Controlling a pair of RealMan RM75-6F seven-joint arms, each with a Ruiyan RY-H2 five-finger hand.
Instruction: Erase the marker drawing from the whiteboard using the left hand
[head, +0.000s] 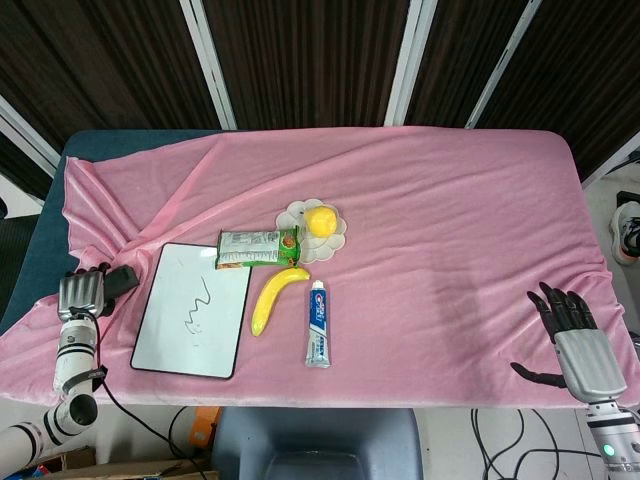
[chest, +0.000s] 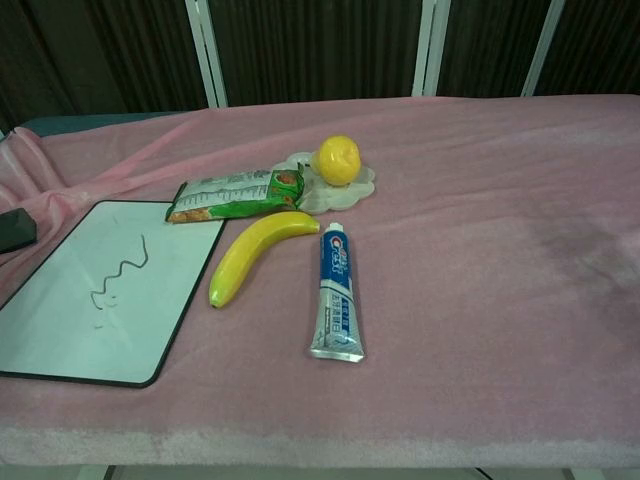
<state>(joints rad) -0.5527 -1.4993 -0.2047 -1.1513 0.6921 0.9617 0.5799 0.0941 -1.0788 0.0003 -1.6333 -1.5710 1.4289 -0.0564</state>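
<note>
Left hand (head: 84, 293) on eraser (head: 121, 281), beside whiteboard (head: 194, 310)

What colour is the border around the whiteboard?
Black: a thin dark frame runs around the white whiteboard. The chest view shows it best.

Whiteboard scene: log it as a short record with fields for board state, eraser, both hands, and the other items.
whiteboard: flat on the pink cloth, squiggle drawing unerased
eraser: dark block left of the board, at the left hand's fingertips; grip unclear
left hand: at the table's left edge
right hand: open, holding nothing, far right
other items: banana, toothpaste, snack packet, yellow fruit on a plate
</note>
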